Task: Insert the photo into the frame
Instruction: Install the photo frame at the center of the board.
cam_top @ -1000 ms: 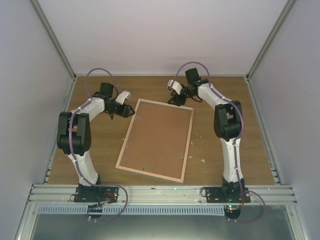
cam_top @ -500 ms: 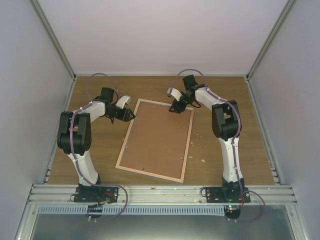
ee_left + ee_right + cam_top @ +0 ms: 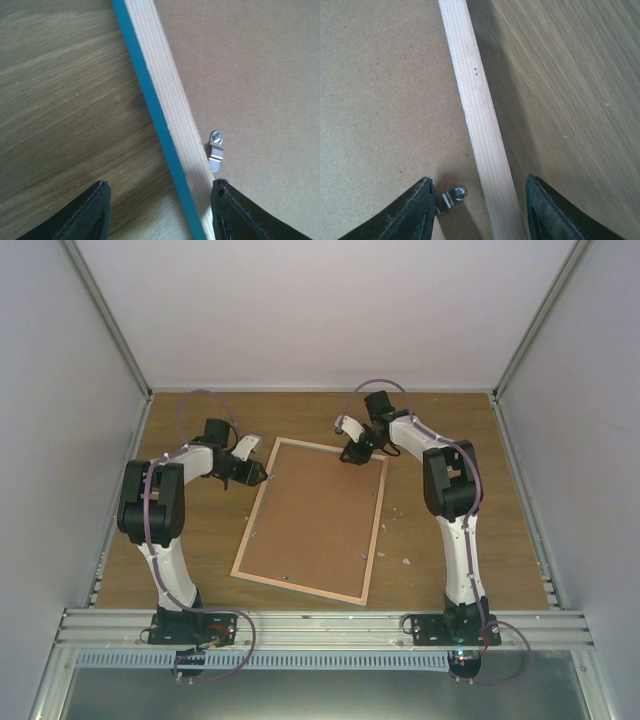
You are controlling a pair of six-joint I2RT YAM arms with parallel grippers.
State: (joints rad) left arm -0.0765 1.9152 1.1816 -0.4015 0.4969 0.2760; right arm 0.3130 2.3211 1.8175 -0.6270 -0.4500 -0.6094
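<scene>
The frame [image 3: 315,520] lies face down in the middle of the table, brown backing board up, inside a light wood rim. My left gripper [image 3: 258,473] is low at the frame's upper left edge. In the left wrist view it [image 3: 157,210] is open and straddles the wood rail [image 3: 160,80] with its teal side; one fingertip [image 3: 225,205] is over the board, the other over the table. My right gripper [image 3: 352,453] is at the far edge and, in its wrist view, [image 3: 477,210] stands open astride the rail [image 3: 475,100]. The photo is not visible.
Small metal turn clips sit on the backing beside each gripper [image 3: 216,152] [image 3: 454,194]. White specks [image 3: 405,560] lie on the wooden table right of the frame. Grey walls enclose three sides, and an aluminium rail [image 3: 320,625] runs along the near edge.
The right gripper came down and inward onto the frame's far edge, its jaws narrowing. The left gripper shifted slightly toward the frame's upper left edge. The frame stayed put.
</scene>
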